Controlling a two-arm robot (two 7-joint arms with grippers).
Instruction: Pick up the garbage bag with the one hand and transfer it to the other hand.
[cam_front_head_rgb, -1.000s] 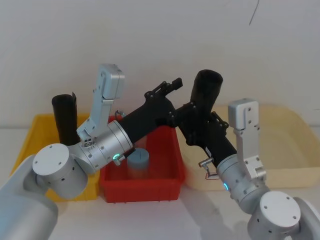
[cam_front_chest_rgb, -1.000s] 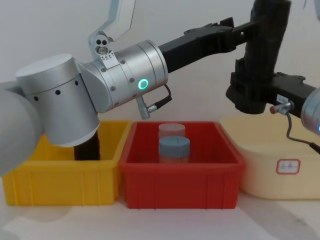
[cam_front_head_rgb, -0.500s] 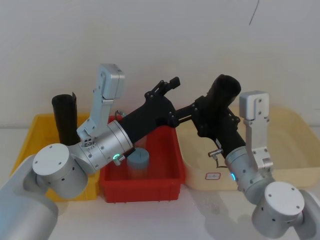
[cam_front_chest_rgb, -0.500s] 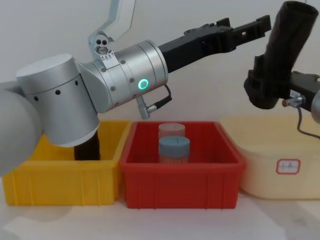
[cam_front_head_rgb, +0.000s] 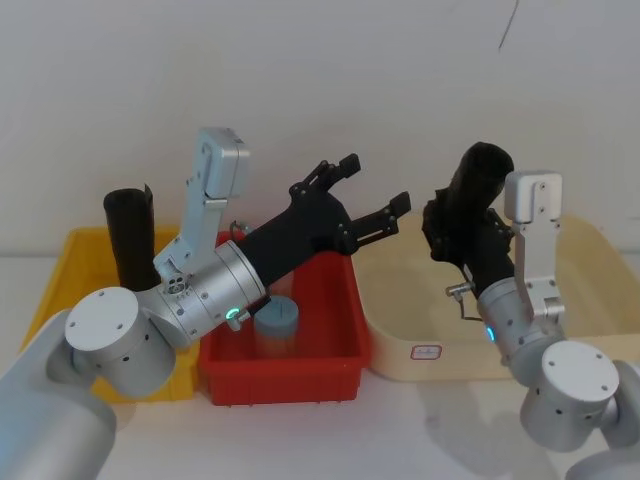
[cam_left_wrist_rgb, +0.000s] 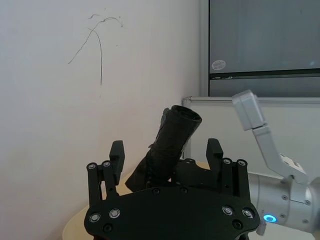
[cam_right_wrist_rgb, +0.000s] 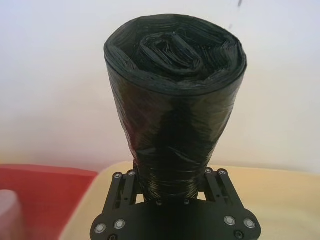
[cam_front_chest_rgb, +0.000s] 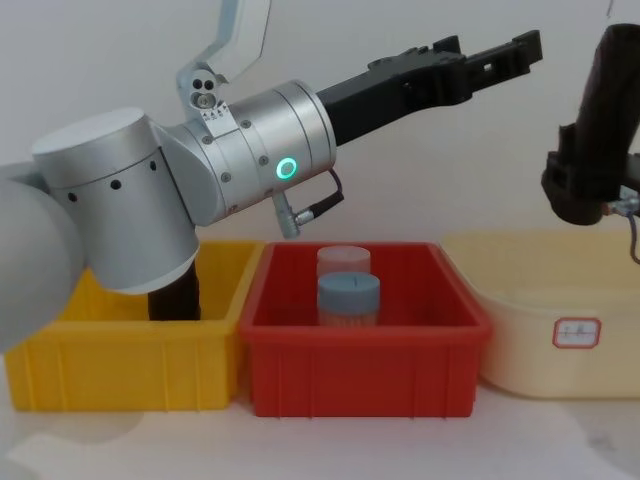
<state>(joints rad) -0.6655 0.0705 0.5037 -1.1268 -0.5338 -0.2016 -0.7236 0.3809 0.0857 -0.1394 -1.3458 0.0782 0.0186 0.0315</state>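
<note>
The garbage bag (cam_front_head_rgb: 478, 180), a black crinkly roll, is held tilted in the air over the cream tub, with my right gripper (cam_front_head_rgb: 462, 222) shut on its lower end. In the right wrist view the garbage bag (cam_right_wrist_rgb: 175, 100) rises from between the gripper's fingers (cam_right_wrist_rgb: 220, 181). My left gripper (cam_front_head_rgb: 375, 182), on the silver arm with the green ring light, hangs open and empty above the red bin, a gap to the left of the bag. In the chest view the left gripper (cam_front_chest_rgb: 495, 50) points right toward the garbage bag (cam_front_chest_rgb: 612, 90).
A yellow bin (cam_front_head_rgb: 60, 275) at the left holds another upright black roll (cam_front_head_rgb: 130, 235). The red bin (cam_front_chest_rgb: 360, 375) in the middle holds a blue-lidded jar (cam_front_chest_rgb: 348, 298) and a paler one behind. A cream tub (cam_front_chest_rgb: 560, 310) stands at the right. A wall is close behind.
My right gripper has carried the bag to the right, away from the left gripper's fingers. The left gripper stays open in the same place.
</note>
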